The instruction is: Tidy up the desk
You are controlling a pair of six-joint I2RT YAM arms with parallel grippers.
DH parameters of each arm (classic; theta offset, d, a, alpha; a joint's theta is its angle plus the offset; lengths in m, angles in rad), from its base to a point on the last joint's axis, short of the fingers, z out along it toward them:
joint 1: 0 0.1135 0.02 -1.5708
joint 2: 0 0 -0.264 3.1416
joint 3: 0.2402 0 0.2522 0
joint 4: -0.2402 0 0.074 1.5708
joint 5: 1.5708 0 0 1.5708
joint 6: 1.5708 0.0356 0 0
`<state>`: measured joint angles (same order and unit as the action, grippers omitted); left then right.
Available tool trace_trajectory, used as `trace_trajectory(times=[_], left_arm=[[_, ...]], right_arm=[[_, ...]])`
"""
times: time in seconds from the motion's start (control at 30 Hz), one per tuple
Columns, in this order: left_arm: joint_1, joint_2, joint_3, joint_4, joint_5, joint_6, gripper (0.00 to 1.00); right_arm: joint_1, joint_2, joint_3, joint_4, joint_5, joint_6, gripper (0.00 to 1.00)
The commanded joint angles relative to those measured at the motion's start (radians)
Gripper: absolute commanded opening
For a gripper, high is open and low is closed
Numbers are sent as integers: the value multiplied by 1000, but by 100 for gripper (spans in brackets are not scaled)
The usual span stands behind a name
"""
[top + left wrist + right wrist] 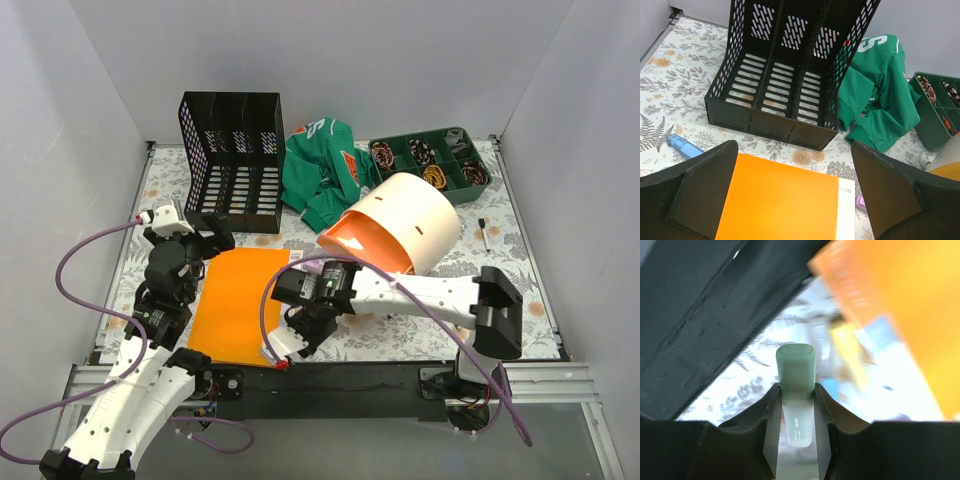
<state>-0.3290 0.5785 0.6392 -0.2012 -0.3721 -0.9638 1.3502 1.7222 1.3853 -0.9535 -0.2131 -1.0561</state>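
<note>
**Q:** What has the right gripper [796, 390] got?

**A:** A green-capped tube [795, 365], pinched by its pale body between fingers drawn in close; the cap juts out ahead, a grip that probably suits plucking a small thing off a flat cover.

**Q:** And the left gripper [794, 155]?

**A:** Spread wide and holding nothing, poised above the orange book [785, 200]; that width would suit a broad, flat thing, though it touches nothing.

**Q:** Where is the desk [525, 265] in all this?

**A:** Under everything; its fern-printed cover runs from the black front rim to the back wall; the file rack [232, 160] stands at the back left, a green jersey [320, 170] lies heaped just beside it, and a peach tub [410, 225] lies tipped on its side near the middle.

**Q:** How far along is the tidying?

**A:** Early, by the look of it; the rack's slots hold nothing, and the book lies flat just in front of them, likely bound there.
</note>
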Motion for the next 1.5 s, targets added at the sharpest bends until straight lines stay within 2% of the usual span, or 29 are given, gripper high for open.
trace_trajectory(times=[0.0,0.17,0.27,0.37,0.47,0.57,0.67,0.73,0.97,1.03,1.13,1.17,1.2,1.27,1.37,1.4,1.47], left_arm=[[5,-8,-12,22,36,25,98],[7,7,-13,25,56,37,98],[5,11,-18,28,58,42,98],[5,14,-21,32,61,45,98],[5,24,-21,34,67,46,98],[5,37,-18,32,81,46,98],[5,46,-21,34,91,45,98],[5,50,-19,36,101,46,98],[5,69,-19,36,108,48,98],[5,70,-21,34,108,48,98],[5,67,-18,34,122,46,98],[5,67,-18,34,148,43,98],[5,66,-22,42,166,42,98],[5,67,-26,51,220,31,98],[5,95,-12,48,364,-31,98],[5,103,-9,37,457,-56,98],[5,115,-10,13,527,-134,98]], right_arm=[[-2,-104,222,-122,-66,11,6],[-57,-131,508,-134,-57,129,4],[-231,-145,650,-134,-145,212,4],[-344,-183,682,-110,-218,292,5],[-503,-262,589,-3,-224,379,7],[-645,-367,388,169,-221,536,8],[-744,-496,168,266,-322,633,9],[-766,-582,57,360,-345,685,9],[-812,-632,-60,410,-400,754,15],[-812,-632,-80,427,-391,755,19],[-813,-633,-121,435,-335,746,30],[-813,-638,-129,435,-312,734,33],[-813,-639,-143,437,-305,728,44],[-816,-654,-149,438,-293,720,53],[-829,-667,-126,423,-287,705,59],[-832,-668,-120,418,-289,702,61],[-855,-679,-103,412,-310,696,61]])
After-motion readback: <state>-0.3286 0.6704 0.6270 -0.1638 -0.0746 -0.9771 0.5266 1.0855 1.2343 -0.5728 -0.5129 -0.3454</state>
